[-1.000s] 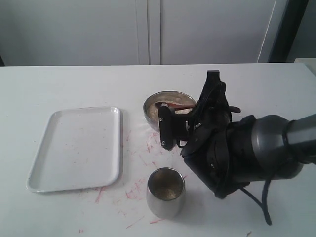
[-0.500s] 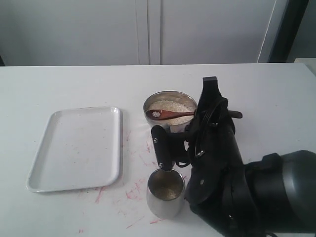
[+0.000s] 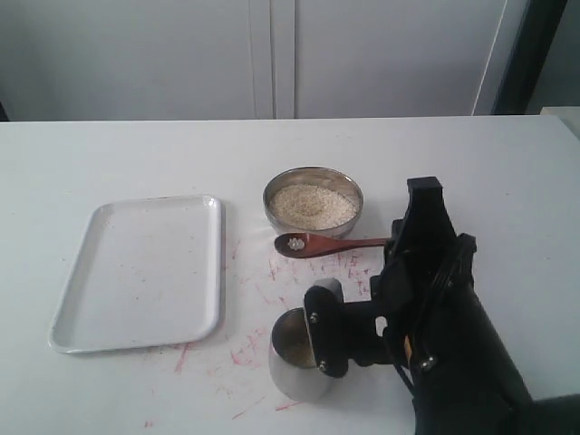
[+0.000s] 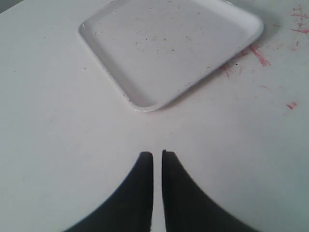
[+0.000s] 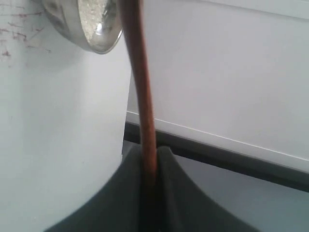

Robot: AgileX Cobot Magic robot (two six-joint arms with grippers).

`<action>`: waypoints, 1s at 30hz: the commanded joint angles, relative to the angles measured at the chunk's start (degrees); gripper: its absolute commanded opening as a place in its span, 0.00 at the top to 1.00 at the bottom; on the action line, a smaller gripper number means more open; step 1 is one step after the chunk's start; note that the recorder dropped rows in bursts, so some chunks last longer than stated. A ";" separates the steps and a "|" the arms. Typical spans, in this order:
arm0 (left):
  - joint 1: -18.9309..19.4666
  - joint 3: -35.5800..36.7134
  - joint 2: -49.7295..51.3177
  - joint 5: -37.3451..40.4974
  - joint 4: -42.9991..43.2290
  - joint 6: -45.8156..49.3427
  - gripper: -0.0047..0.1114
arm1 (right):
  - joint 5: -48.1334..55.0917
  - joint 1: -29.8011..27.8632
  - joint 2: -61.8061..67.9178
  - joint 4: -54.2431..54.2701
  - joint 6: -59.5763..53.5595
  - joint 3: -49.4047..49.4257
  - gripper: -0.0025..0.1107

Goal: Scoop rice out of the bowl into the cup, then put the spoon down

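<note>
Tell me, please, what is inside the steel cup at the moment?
The cup holds what looks like a shallow layer of pale rice, well below the rim. A black part of the right arm covers part of the opening, so the rest is hidden.

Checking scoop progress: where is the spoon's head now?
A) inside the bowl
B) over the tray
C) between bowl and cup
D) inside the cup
C: the spoon, held by the right gripper, has its head outside the bowl, short of the cup.
</note>
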 commanded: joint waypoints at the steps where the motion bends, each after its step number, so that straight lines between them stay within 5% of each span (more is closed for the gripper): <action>1: -0.12 0.53 -0.17 1.91 0.00 -0.33 0.84 | 1.10 3.70 -2.35 1.86 0.72 0.88 0.98; 26: -0.12 0.53 -0.17 1.91 0.00 -0.33 0.84 | 5.31 14.58 -3.03 14.09 -7.32 3.85 0.98; 30: -0.12 0.53 -0.17 1.91 0.00 -0.33 0.84 | 5.31 14.99 -3.03 14.36 -15.30 3.85 0.98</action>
